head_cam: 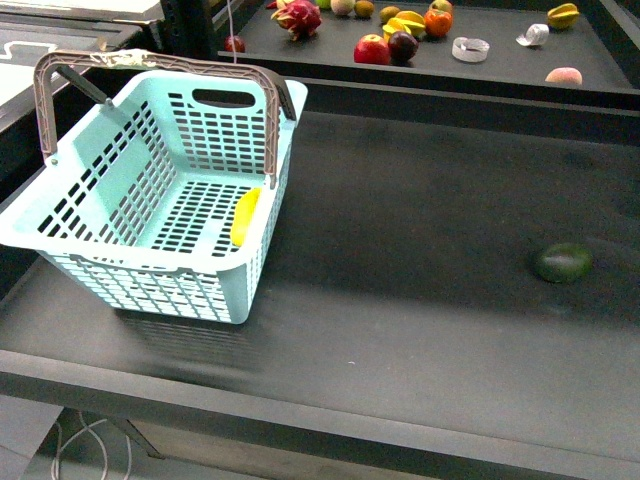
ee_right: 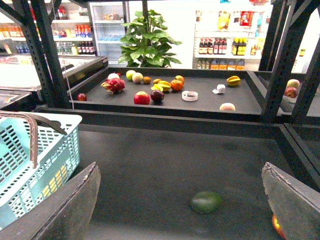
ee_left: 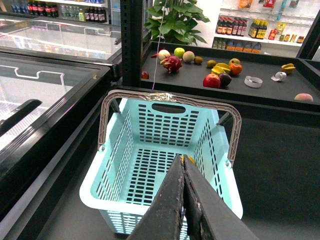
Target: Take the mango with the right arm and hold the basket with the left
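Right gripper (ee_right: pixel 180 200) is hanging spread wide over the green fruit (ee_right: pixel 206 202), well apart from the basket (head_cam: pixel 60 240) where the mango (head_cam: pixel 245 216) is lying, risking the wrong pick, while the left gripper (ee_left: pixel 183 172) is hovering pressed together, gripping nothing.

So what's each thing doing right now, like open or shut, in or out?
Basket: upright on the dark table, both handles up.
Mango: lying inside the basket, by its side wall.
Green fruit: lying out on the table.
Left claw: shut, holding nothing, above the basket.
Right claw: wide open, holding nothing, above the table.
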Robot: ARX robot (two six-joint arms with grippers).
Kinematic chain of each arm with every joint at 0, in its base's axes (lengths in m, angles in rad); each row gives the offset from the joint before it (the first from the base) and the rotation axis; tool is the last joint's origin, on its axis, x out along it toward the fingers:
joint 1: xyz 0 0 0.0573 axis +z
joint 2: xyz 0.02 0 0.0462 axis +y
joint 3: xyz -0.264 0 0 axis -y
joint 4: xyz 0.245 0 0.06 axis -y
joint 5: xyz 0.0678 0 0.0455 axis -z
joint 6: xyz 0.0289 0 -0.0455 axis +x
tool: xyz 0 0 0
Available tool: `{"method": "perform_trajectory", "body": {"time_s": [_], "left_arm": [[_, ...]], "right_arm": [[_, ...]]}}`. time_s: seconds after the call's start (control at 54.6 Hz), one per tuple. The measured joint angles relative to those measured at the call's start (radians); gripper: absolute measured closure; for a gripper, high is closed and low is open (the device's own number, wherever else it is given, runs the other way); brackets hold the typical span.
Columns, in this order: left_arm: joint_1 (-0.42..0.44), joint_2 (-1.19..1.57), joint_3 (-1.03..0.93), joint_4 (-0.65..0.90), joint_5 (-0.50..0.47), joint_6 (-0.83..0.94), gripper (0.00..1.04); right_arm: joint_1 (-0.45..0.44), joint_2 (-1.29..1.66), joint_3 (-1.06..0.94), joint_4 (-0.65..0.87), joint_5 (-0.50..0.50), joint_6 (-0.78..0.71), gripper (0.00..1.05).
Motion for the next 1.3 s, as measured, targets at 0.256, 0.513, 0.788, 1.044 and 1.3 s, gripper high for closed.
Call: {"method": "perform_trajectory", "body": {"time_s": [0.256,0.513,0.788,1.044,1.3], "left_arm": [[0.0,-0.217,-0.032,-0.181,0.0,0.01,1.03],[0.0,-0.429,-0.032,-0.369,0.0,0.012,1.03],[0.0,-0.615,-0.033,-0.546,0.0,0.012,1.03],[0.0,-0.715,-0.033,-0.645,0.0,0.013,1.03],[0.0,-0.818,-0.032,-0.751,0.0,0.013,1.03]], "right_arm": [[0.0,0.0,0.0,0.0,0.0,0.0,0.08],[0.0,0.0,0.0,0.0,0.0,0.0,0.08],[0.0,0.0,0.0,0.0,0.0,0.0,0.08],[0.0,0.0,0.0,0.0,0.0,0.0,0.08],[0.0,0.0,0.0,0.0,0.0,0.0,0.08]]}}
